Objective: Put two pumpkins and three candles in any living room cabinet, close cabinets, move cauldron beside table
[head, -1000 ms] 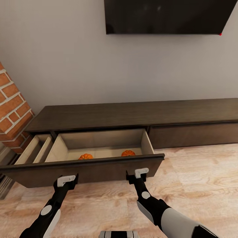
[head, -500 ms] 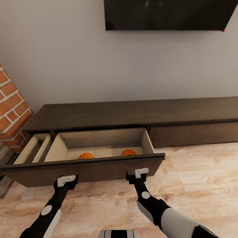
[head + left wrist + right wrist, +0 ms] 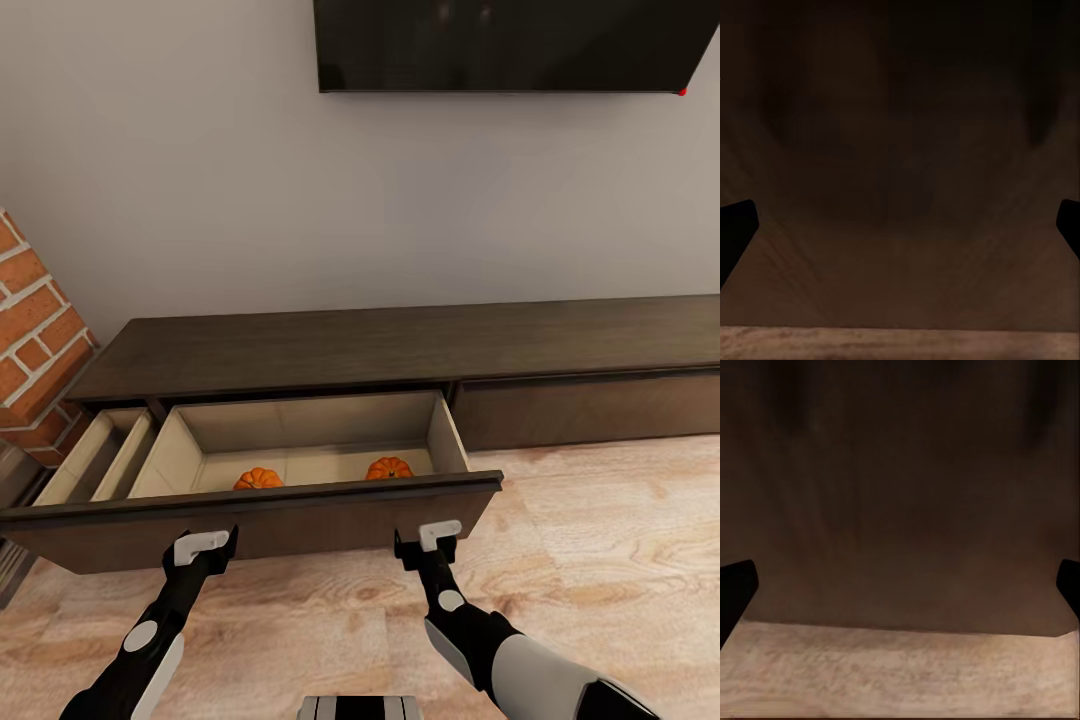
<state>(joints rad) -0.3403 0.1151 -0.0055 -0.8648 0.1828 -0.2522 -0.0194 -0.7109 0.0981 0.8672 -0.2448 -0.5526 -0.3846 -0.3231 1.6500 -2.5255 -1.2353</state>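
Low dark-brown wood cabinet (image 3: 400, 350), drawer out, held two orange ribbed pumpkins (image 3: 259, 479); both end effectors (image 3: 205, 548), apparently spread apart, faced its front for pushing.

Drawer front (image 3: 250, 515) hides both pumpkins' (image 3: 259, 479) bases; television (image 3: 505, 45) cropped above.

Two orange ribbed pumpkins, one (image 3: 259, 479) left and one (image 3: 389, 468) right, sit apart inside the dark-brown cabinet's (image 3: 400, 345) pulled-out drawer (image 3: 250, 515).

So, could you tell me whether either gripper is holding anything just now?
Nothing is held: the left gripper and right gripper both have open, empty jaws facing the drawer front.
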